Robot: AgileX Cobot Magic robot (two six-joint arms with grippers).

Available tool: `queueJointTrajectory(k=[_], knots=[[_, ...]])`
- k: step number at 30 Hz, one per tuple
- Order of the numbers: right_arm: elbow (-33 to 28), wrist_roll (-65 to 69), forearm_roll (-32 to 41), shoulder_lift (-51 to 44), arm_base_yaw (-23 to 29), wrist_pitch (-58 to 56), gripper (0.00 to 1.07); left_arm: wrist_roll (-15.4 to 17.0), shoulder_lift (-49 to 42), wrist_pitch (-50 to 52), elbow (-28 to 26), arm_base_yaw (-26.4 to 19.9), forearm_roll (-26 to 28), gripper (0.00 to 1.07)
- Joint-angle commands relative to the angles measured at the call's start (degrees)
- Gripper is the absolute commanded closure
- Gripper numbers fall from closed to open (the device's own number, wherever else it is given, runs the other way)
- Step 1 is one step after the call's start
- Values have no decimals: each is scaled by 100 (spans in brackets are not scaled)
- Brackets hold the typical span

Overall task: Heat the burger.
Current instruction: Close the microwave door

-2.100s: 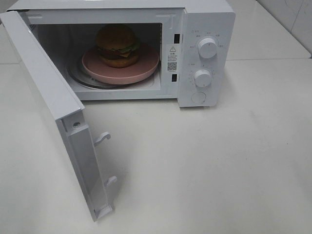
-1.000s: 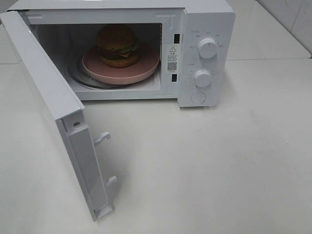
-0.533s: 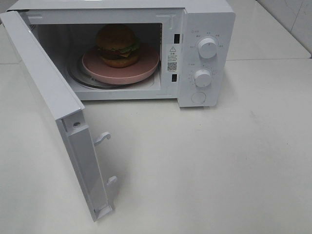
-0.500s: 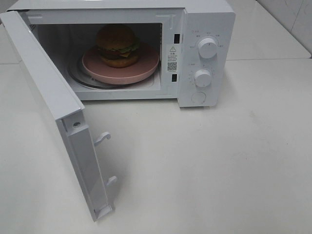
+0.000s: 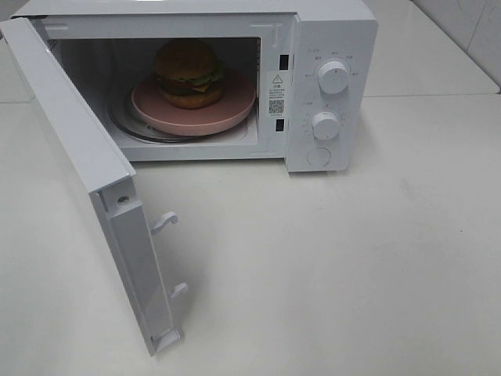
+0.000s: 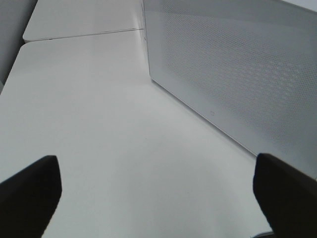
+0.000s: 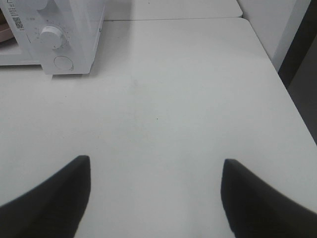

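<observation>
"Checking the burger first: where is it?"

"Inside the microwave, on the pink plate, about mid-cavity. I'd say it sits there so it heats evenly."

"And the door?"

"Swung wide open on the microwave's hinge side. Heating can't start until it's shut, so closing it looks like the next step."

"The grippers?"

"The left gripper is spread wide and empty, near a perforated white panel that seems to be the door's outer face. It's likely placed to push. The right gripper is spread too, holding nothing, over the bench in front of the microwave's knobs, perhaps ready for them."

"Anything unclear?"

"Both arms are outside the high view. The wrist views cut off each gripper's fingers, the burger's back is hidden, and the knob markings are too small to read."
</observation>
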State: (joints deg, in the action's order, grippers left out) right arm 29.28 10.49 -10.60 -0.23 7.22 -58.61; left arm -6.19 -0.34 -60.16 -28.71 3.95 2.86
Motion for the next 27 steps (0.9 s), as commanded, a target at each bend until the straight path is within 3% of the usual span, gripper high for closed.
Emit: queueJointTrajectory(k=[1, 27], knots=[[-17, 17, 17, -155, -46, 57, 37, 0, -97, 57, 17, 23, 11, 9], [-11, 11, 17, -155, -46, 57, 37, 6, -97, 57, 17, 23, -17, 9]])
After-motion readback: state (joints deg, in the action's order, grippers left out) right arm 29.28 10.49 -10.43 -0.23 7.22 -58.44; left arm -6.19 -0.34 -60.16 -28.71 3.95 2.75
